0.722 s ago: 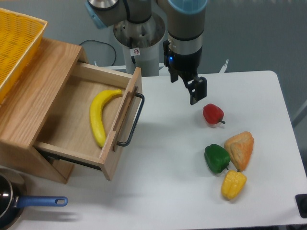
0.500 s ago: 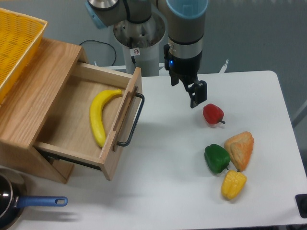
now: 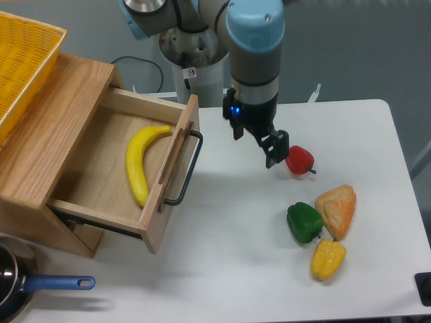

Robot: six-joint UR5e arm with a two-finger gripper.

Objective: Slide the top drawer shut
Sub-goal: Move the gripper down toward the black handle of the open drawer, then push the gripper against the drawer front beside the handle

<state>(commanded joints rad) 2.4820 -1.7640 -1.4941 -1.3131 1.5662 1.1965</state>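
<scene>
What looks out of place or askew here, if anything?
Only the top drawer stands out: it is pulled well out of the cabinet, with a banana lying inside. Nothing looks spilled or damaged. The gripper hangs right of the drawer, beside the red pepper.

White table (image 3: 229,269) carries wooden cabinet (image 3: 40,182), peppers (image 3: 300,160), bread (image 3: 328,259), pan (image 3: 13,289).

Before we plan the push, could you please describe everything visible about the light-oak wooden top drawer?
The wide, shallow light-oak wooden top drawer stands pulled well out of its oak cabinet, open towards the white table. Its flat front panel carries a long black metal bar handle. A yellow banana lies on its floor, along the front panel. The black two-finger pincer hangs to its right, apart from the handle.
</scene>
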